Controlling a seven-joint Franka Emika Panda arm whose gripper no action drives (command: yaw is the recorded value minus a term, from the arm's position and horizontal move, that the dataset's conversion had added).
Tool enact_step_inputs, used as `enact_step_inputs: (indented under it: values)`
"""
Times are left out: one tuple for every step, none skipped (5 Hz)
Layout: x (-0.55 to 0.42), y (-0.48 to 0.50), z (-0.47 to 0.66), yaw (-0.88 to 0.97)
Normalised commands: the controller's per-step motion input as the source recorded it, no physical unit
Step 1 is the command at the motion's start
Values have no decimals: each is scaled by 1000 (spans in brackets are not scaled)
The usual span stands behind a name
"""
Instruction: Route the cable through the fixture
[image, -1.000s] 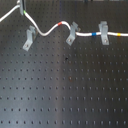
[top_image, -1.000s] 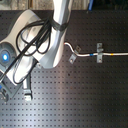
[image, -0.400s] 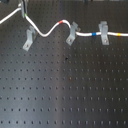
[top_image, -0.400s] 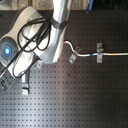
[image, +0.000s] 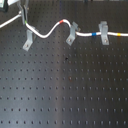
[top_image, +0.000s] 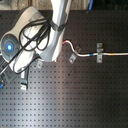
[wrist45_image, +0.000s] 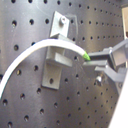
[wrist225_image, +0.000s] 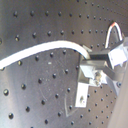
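Note:
The white cable runs from the first exterior view's left edge up to my gripper, dips, rises to a red band, then passes through two grey clips. The third clip, the fixture, stands just below the gripper with no cable in it. In both wrist views the gripper is shut on the cable, which arcs over the fixture. In the second exterior view the arm hides the gripper.
A black perforated board carries everything. Blue and yellow bands mark the cable beside the right clip. In the second exterior view the cable runs off the right edge past two clips.
The arm has shifted slightly in the second exterior view. The gripper stays shut on the cable above the left clip, and the cable's shape is nearly the same.

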Motion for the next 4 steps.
enact_step_inputs:
  values:
    - [-50,-36,295,123]
    - [-35,-25,232,154]
    - [1,0,36,0]
    - [-134,-17,530,114]
